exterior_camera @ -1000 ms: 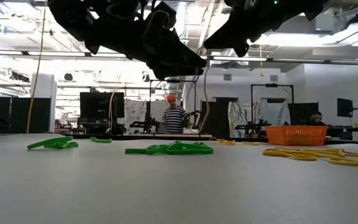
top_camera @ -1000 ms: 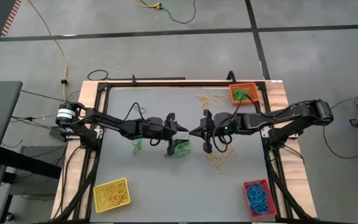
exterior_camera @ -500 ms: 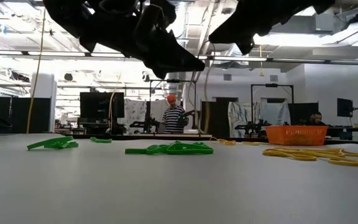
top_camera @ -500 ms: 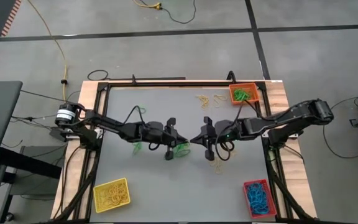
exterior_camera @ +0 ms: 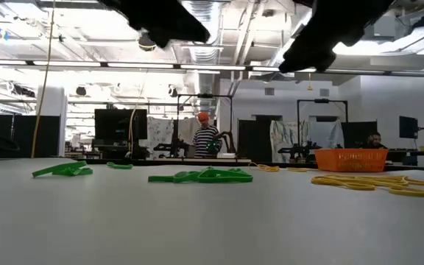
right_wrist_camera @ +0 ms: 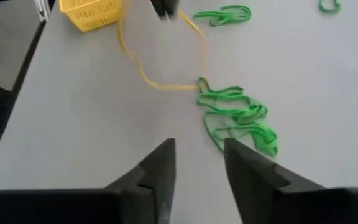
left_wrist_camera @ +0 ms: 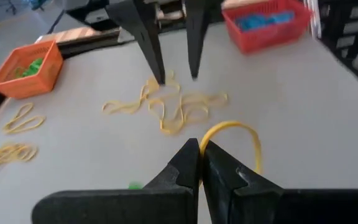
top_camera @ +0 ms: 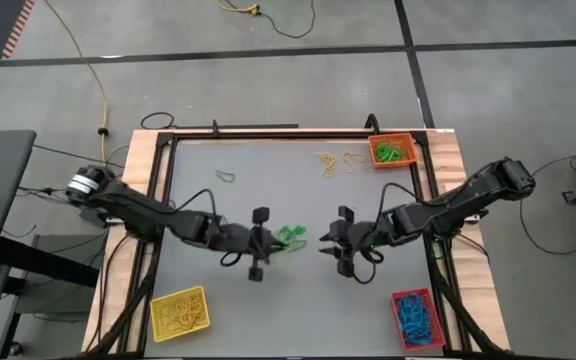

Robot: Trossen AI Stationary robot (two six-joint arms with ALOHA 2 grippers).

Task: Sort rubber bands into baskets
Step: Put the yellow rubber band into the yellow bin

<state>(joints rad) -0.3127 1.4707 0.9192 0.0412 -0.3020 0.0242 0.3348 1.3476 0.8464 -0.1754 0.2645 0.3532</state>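
Observation:
My left gripper (top_camera: 270, 243) hovers above the table's middle, shut on a yellow rubber band (left_wrist_camera: 234, 133) that also shows in the right wrist view (right_wrist_camera: 157, 79). My right gripper (top_camera: 326, 240) faces it across a small gap, open and with nothing between its fingers (right_wrist_camera: 197, 163). A tangle of green rubber bands (top_camera: 290, 237) lies on the table between them. Loose yellow bands (left_wrist_camera: 169, 106) lie under the right gripper. The yellow basket (top_camera: 180, 312), orange basket (top_camera: 392, 150) and red basket (top_camera: 416, 317) stand on the table. My left gripper pinches the yellow band between its two fingertips at one spot of the loop (left_wrist_camera: 205, 138). The fingers slant downward from the table's left. The band hangs below them as a wide slack loop, its low end (right_wrist_camera: 166, 86) beside the green tangle.
More yellow bands (top_camera: 333, 160) lie near the orange basket at the far right. A single green band (top_camera: 226, 177) lies far left, and another green clump (right_wrist_camera: 224, 15) lies beyond the tangle. Open table surface lies between the yellow and red baskets.
Both grippers have moved toward the table's near edge and drawn apart from where their tips nearly met. The left arm has swung toward the near left; the right has swung near and tipped further down.

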